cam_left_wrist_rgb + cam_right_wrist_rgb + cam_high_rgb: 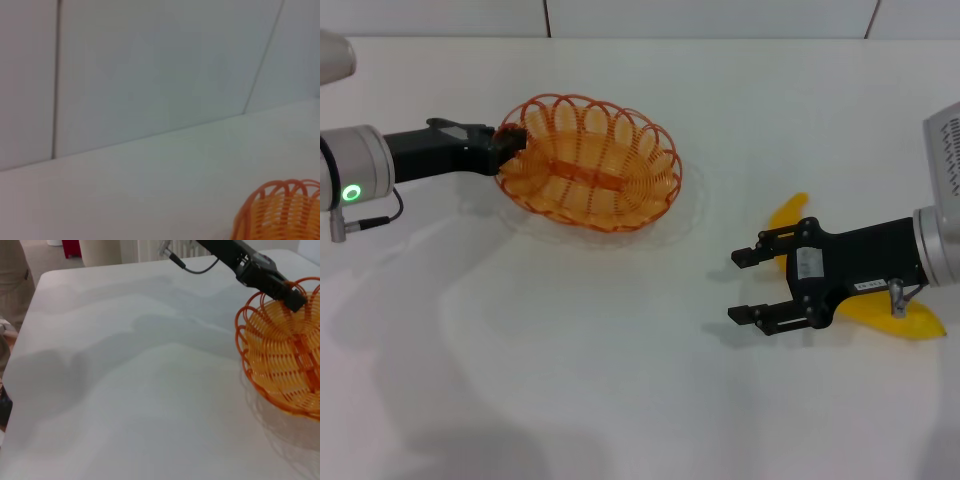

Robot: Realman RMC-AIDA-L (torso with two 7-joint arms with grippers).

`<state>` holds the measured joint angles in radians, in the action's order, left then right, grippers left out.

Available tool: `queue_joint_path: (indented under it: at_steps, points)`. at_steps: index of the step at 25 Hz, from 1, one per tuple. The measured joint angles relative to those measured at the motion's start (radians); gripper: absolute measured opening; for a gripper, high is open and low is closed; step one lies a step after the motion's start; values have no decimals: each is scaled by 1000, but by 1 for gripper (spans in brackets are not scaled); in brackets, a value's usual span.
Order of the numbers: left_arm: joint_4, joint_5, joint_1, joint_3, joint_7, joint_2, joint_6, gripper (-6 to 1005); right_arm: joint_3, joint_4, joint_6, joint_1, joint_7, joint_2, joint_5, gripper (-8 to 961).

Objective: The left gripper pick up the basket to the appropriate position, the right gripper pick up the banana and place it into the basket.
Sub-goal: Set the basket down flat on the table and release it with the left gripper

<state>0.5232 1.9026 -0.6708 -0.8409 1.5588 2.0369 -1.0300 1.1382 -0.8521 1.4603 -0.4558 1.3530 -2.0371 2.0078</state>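
1. Right pincer: fingers spread, nothing between them. It hovers low over the white surface. The banana lies behind the fingertips, under the pincer body and wrist; only its two ends show, one on either side.
2. My read on the step: basket is in hand, banana not yet picked. The fingers point away from the fruit, so I judge the next move calls for drawing back and re-aiming until the jaws straddle the banana's middle.
3. Basket: well ahead of the right pincer, towards the far side, empty. It looks lifted slightly, with its shadow on the surface below.
4. Left pincer: pressed onto the basket rim at its near-arm edge, pinching the wire loops.
5. Nothing else lies between banana and basket.
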Motion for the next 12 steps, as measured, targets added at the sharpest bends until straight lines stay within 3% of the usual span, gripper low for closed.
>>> queue_joint_path:
  at_steps: [12]
  points:
    - [-87,-81,0,-3,-42,3,68,81,0,-4,3,-6,0,0,-8,703]
